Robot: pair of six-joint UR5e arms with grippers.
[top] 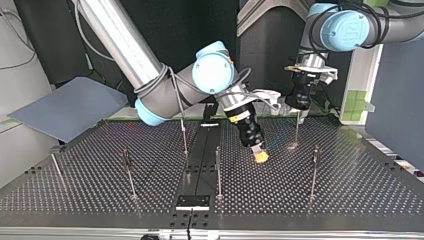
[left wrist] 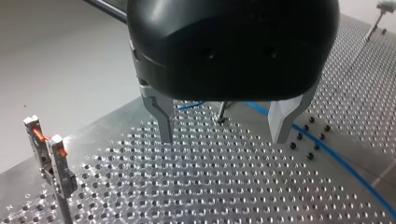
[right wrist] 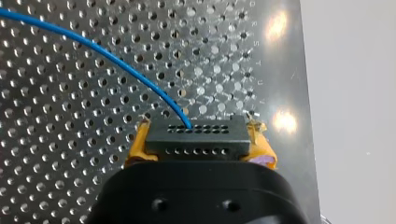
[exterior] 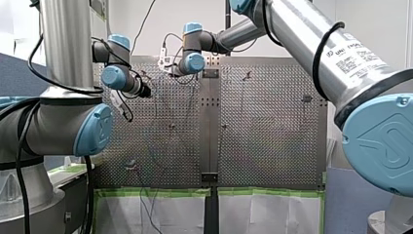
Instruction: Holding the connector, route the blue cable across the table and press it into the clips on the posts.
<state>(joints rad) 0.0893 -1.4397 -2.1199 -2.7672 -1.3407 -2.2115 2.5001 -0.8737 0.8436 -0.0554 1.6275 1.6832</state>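
Note:
In the right wrist view my right gripper (right wrist: 198, 141) is shut on the black connector (right wrist: 195, 135), its yellow pads on either side. The blue cable (right wrist: 107, 53) leaves the connector's face and arcs away over the perforated table. From the top view, my right gripper (top: 260, 156) hangs tilted just above the table near the middle. My left gripper (top: 301, 106) hovers behind it near a thin post (top: 297, 125). My left gripper (left wrist: 223, 137) is open with nothing between its metal fingers. The blue cable (left wrist: 336, 156) lies on the plate beyond them.
Several thin posts stand on the table, among them one (top: 129, 170), another (top: 218, 170) and a third (top: 314, 170). A clip post with orange parts (left wrist: 53, 158) stands beside my left gripper. A grey-blue board (top: 65, 107) leans at the top view's left.

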